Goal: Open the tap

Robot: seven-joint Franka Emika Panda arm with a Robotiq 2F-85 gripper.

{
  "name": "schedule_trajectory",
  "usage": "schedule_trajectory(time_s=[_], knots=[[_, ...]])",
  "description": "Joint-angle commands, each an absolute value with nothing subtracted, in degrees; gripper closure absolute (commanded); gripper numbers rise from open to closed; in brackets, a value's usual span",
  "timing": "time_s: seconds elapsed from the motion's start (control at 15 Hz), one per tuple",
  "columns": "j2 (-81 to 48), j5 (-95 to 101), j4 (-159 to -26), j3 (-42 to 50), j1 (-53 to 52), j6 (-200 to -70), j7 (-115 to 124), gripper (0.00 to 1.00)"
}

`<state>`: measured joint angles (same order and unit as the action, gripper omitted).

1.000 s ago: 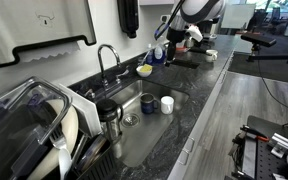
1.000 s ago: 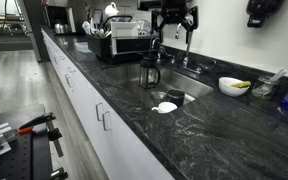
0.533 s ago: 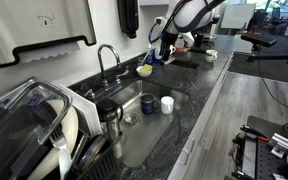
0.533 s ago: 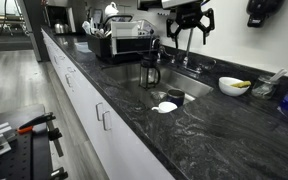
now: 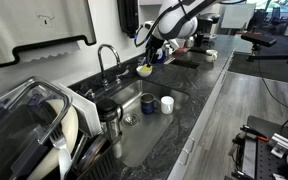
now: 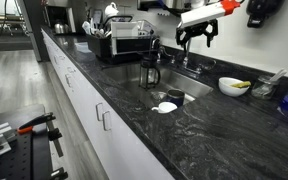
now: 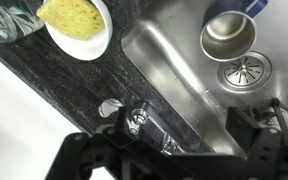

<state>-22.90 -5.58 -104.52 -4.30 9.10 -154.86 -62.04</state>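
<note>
Claw (image 6: 196, 37) hangs in the air, spread wide and holding nothing. The tap (image 5: 108, 62) stands at the back edge of the sink (image 7: 174, 70) on the dark counter (image 5: 209, 95), its base showing between the claw's fingers in the wrist view.

Shiny chrome tap (image 7: 141, 123), brushed-steel sink (image 7: 174, 70), glossy dark veined stone counter (image 6: 214, 130), glazed white bowl (image 7: 104, 40).

We look straight down on a steel sink (image 7: 179, 65), with the tap (image 7: 136, 120) at its rim.
Our gripper (image 7: 174, 155) crosses the bottom edge, dark, its jaws wide apart. A white bowl (image 7: 96, 42) holding something yellow stands on the black stone counter (image 7: 44, 78). A metal cup (image 7: 228, 35) stands in the sink beside the drain (image 7: 246, 70).
</note>
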Motion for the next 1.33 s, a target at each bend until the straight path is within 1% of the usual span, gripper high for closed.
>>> schedule_trajectory(time_s=[0.0,0.73,1.27], knots=[[-23.8,-5.0,-103.6,-5.5,10.0,-154.9,-62.1,0.00],[-31.1,-2.4,-95.9,-5.0,9.7,-155.3,-59.3,0.00],[-37.7,-1.8,-87.4,-7.6,11.5,-155.1,-62.1,0.00]])
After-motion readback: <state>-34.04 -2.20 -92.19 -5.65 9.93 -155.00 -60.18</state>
